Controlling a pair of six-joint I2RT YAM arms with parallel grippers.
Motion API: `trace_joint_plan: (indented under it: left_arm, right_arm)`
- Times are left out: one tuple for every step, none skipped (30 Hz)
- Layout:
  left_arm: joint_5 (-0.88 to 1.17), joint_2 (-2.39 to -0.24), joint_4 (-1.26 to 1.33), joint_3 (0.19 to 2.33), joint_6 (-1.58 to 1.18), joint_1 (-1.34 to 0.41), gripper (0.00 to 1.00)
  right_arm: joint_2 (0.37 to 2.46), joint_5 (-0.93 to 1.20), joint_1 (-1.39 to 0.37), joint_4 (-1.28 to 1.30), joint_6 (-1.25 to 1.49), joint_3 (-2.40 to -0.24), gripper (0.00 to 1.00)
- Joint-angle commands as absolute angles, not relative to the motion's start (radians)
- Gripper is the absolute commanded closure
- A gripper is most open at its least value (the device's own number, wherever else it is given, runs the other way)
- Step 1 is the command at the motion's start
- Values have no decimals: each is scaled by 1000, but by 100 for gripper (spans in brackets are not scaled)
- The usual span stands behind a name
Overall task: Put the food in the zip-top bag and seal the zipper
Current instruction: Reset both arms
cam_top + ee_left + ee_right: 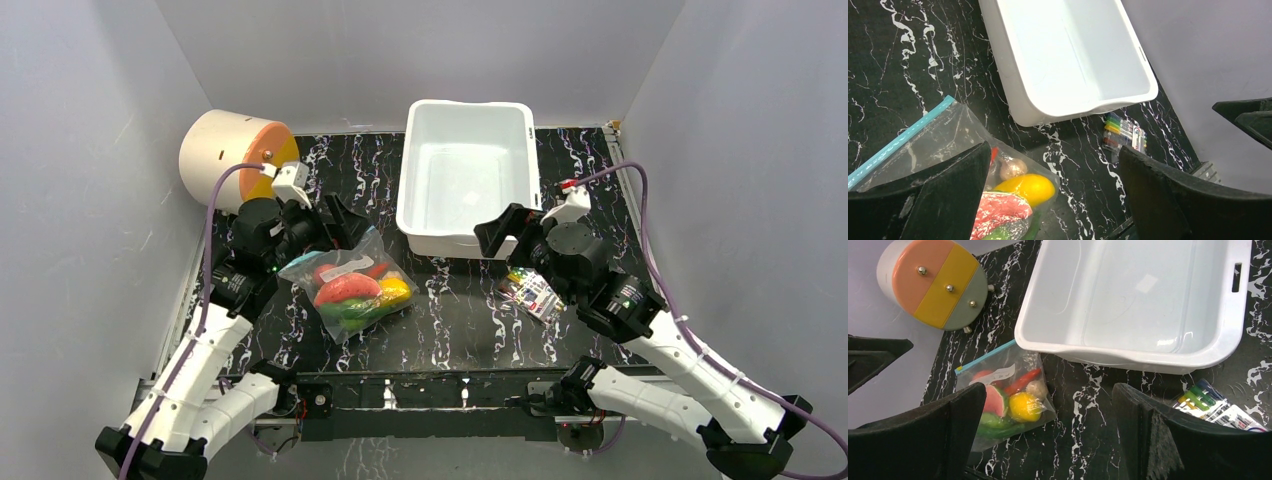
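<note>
Inside zip-top bag (1020, 361): food (1024, 406); white bin (1128, 356) near.

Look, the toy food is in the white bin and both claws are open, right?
Not quite. The food is in the bag, not in the bin, as the right wrist view shows. The left claw and right claw are open.
</note>
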State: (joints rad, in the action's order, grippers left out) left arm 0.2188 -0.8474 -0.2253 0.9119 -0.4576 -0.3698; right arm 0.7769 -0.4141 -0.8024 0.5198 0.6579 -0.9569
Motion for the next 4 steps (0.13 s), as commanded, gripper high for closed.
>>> trace_joint_plan:
  left_arm:
    - [215,-836,-220,937,-430,-367,2]
    - [218,-844,-230,947,-422,-367,2]
    - [223,-849,-237,951,-414,-367,2]
    - [227,-846,-235,953,-408,-367,2]
  right_arm:
    - [769,-412,-801,477,656,-982,2]
    - [772,-416,-801,479,654,-986,2]
    - [774,-418,-801,479,652,-989,2]
    - [774,-419,-801,480,650,-990,2]
